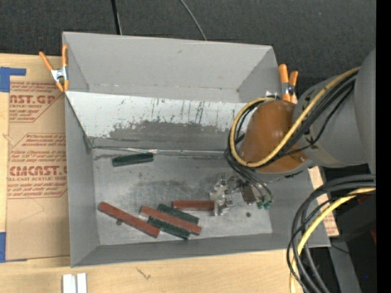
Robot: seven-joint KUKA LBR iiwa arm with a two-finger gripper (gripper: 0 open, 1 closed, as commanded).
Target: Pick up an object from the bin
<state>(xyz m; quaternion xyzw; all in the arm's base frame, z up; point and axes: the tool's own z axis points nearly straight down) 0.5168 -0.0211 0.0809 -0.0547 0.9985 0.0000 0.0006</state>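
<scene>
My gripper (221, 200) is low over the bin floor, right of centre, below the orange wrist cover. Its tip is at the right end of a short red-brown stick (192, 205) that lies flat, pointing left. I cannot tell whether it touches the stick. Just left of that, a dark green stick (178, 212) and a longer red-brown stick (170, 220) lie side by side at a slant.
Another dark green stick (167, 227) lies under the pair near the front wall. A long red-brown stick (128, 219) lies at the front left. A lone dark green stick (132, 159) rests by the back wall on the left.
</scene>
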